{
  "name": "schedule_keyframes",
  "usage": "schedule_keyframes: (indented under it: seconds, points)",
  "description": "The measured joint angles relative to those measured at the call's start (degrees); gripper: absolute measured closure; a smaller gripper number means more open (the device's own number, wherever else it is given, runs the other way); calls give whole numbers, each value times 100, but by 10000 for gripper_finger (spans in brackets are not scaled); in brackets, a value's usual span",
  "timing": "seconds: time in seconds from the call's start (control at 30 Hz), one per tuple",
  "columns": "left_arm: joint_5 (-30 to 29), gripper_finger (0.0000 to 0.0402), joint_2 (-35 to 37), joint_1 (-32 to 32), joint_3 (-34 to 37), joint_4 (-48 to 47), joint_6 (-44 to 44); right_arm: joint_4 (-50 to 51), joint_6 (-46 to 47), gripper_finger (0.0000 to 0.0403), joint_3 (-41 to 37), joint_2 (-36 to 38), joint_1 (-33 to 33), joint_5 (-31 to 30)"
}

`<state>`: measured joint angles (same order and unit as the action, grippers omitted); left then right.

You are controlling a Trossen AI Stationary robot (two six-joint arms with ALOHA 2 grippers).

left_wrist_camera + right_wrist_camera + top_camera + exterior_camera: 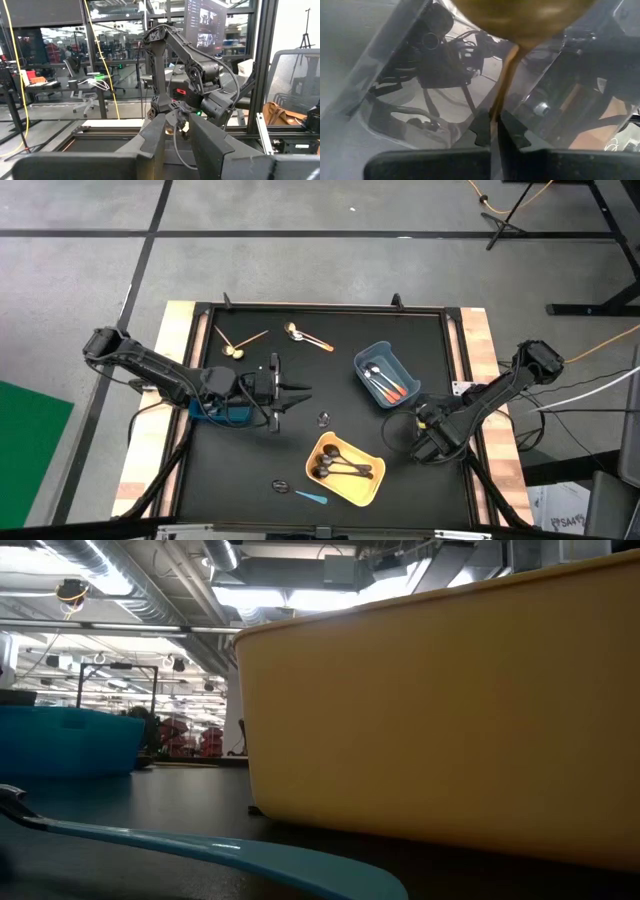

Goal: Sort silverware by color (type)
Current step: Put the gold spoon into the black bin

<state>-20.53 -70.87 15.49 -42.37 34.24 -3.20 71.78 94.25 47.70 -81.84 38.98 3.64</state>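
My right hand (494,131) is pinching what looks like a tan spoon (507,80) by its handle over the surface's right edge, left hand (290,395) spread and idle mid-surface, so I carry it low toward the loose tan spoons (240,343), not the yellow bin (372,490).

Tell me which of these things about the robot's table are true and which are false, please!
1. The yellow plastic bin holds black spoons. True.
2. The blue plastic bin is empty. False: it holds spoons with orange handles.
3. The right gripper's fingers are shut on a thin tan spoon. True.
4. All the spoons are already in bins. False: two wooden spoons and a light-blue-handled spoon lie loose on the black mat.
5. The left gripper is inside the yellow bin. False: it hovers over the mat, fingers apart.
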Motion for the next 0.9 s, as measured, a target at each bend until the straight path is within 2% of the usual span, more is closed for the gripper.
schedule_keyframes:
  seconds: [0.2, 0.57, 0.9]
  points:
    - [0, 321, 0, 2, 0, -1, 0, 7, 0, 399, 0, 0, 0, -4]
    - [0, 321, 0, 1, 0, -2, 0, 7, 0, 345, 0, 0, 0, -13]
    - [0, 321, 0, 1, 0, -2, 0, 7, -1, 338, 0, 0, 0, -19]
